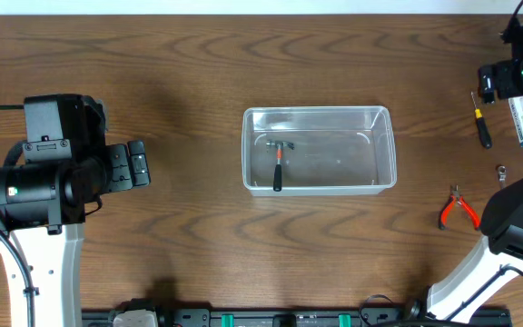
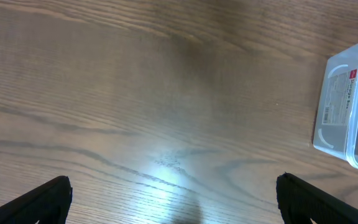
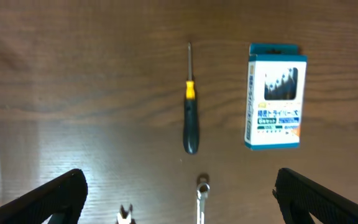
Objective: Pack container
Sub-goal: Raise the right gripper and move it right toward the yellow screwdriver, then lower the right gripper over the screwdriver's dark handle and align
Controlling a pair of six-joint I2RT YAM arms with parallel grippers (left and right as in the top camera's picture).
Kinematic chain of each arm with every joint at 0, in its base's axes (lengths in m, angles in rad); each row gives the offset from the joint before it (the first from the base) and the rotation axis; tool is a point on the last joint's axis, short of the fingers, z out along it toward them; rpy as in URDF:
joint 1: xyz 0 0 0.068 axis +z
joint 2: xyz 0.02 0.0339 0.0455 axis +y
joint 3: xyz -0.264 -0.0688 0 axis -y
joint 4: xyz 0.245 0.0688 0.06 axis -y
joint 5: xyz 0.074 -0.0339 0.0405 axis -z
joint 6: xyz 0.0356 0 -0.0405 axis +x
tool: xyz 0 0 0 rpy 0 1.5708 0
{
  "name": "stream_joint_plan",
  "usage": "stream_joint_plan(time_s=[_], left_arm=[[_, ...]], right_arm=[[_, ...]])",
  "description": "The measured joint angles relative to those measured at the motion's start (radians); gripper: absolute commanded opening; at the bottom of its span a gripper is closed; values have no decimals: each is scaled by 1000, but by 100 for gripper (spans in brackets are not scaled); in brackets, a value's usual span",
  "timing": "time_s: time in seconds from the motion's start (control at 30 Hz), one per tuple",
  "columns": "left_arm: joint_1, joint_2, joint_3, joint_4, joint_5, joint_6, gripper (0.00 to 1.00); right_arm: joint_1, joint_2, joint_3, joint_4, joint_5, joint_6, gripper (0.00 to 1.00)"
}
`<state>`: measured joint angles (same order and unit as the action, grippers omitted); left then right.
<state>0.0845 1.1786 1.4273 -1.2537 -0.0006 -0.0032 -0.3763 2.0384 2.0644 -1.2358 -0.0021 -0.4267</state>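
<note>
Clear container (image 1: 317, 112) holds a hammer (image 1: 278, 164); left gripper (image 2: 174, 198) and right gripper (image 3: 179, 183) gape empty.

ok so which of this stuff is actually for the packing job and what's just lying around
For the job:
- container
- hammer, already inside it
- likely next in, loose on the table: screwdriver, red-handled pliers, small wrench, blue-and-white box

Just lying about:
- black hardware along the near edge
</note>
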Motion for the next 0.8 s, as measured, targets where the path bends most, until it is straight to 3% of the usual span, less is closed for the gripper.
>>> stream_joint_plan(time_s=[0.43,0.8], left_arm=[[0,0,0,0,0,0,98],[0,0,0,0,0,0,98]], right_arm=[[-8,184,-1,24,-40,0,99],[-36,231,-6,18,-8,16,99]])
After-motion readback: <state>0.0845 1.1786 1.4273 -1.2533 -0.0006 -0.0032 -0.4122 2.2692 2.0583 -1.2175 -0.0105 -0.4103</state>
